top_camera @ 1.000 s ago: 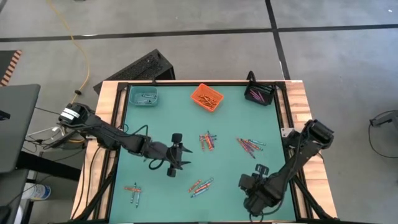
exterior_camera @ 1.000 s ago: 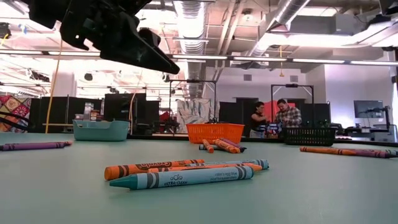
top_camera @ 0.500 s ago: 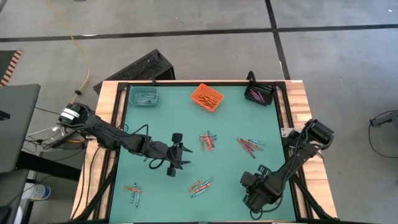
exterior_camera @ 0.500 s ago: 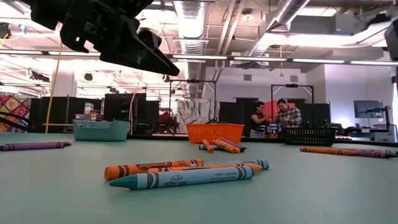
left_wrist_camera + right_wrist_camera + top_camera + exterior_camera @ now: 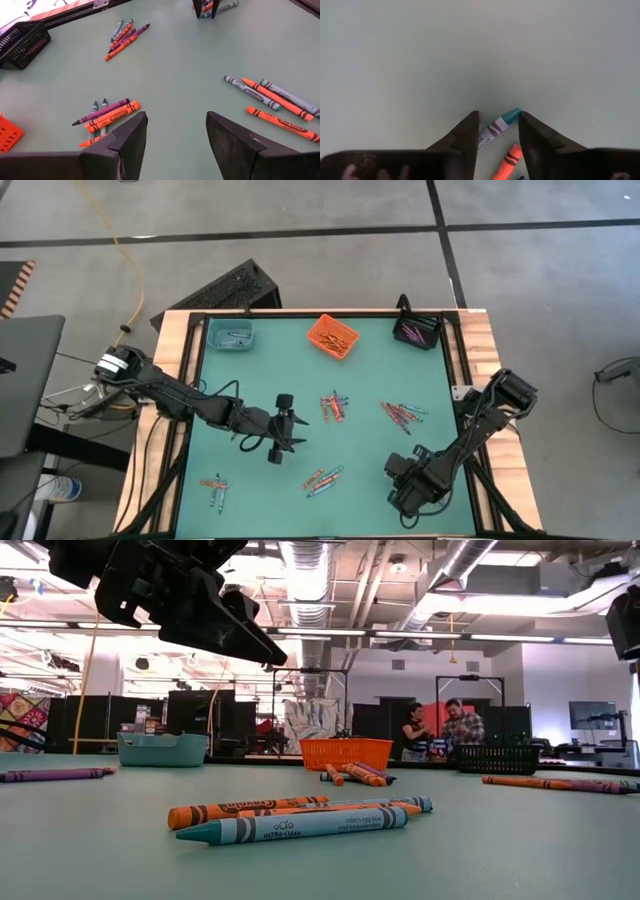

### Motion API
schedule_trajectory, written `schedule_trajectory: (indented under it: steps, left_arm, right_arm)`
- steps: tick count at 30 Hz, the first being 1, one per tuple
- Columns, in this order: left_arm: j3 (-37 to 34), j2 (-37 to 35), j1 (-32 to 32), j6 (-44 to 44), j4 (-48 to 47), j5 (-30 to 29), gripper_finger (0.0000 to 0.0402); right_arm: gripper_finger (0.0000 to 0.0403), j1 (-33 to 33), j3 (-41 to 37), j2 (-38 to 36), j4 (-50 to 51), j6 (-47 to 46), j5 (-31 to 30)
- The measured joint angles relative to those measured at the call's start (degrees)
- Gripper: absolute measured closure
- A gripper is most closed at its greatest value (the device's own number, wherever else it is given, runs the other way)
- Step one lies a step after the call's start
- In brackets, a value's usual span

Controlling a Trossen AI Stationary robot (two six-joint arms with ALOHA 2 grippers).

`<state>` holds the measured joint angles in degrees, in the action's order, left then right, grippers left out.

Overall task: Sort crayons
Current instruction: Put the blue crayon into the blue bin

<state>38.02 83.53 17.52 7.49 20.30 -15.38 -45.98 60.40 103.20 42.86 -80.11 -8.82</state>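
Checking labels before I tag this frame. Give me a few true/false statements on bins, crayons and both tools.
1. The orange bin sits between the teal bin and the black bin along the far edge. True.
2. The left tool is clamped on a purple crayon. False: its fingers stand apart with nothing between them, above bare mat.
3. The right tool has a teal crayon between its fingers. True; whether it is gripped yet is unclear.
4. All crayons are already in bins. False: several clusters still lie on the green mat.
5. The teal bin is empty. False: it holds a few crayons.
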Motion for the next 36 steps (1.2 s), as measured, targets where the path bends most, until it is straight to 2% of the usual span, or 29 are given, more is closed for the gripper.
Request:
schedule_trajectory:
  steps: [6, 10, 23, 36]
  left_arm:
    - [0.0, 0.0, 0.0, 0.2, 0.0, 0.0, 0.0207]
    - [0.0, 0.0, 0.0, 0.4, 0.0, 0.0, 0.0207]
    - [0.0, 0.0, 0.0, 1.5, 0.0, 0.0, 0.0207]
    - [0.0, 0.0, 0.0, 2.4, -0.4, 0.0, 0.0207]
  right_arm:
    - [0.0321, 0.4, 0.0, 0.0, -0.8, 0.9, 0.0]
    - [0.0340, 0.4, 0.0, 0.0, -1.1, 1.0, 0.0]
    - [0.0344, 1.5, 0.5, 0.2, -1.3, 1.1, 0.2]
    - [0.0345, 5.4, 2.6, 0.3, -4.9, 8.2, 0.0]
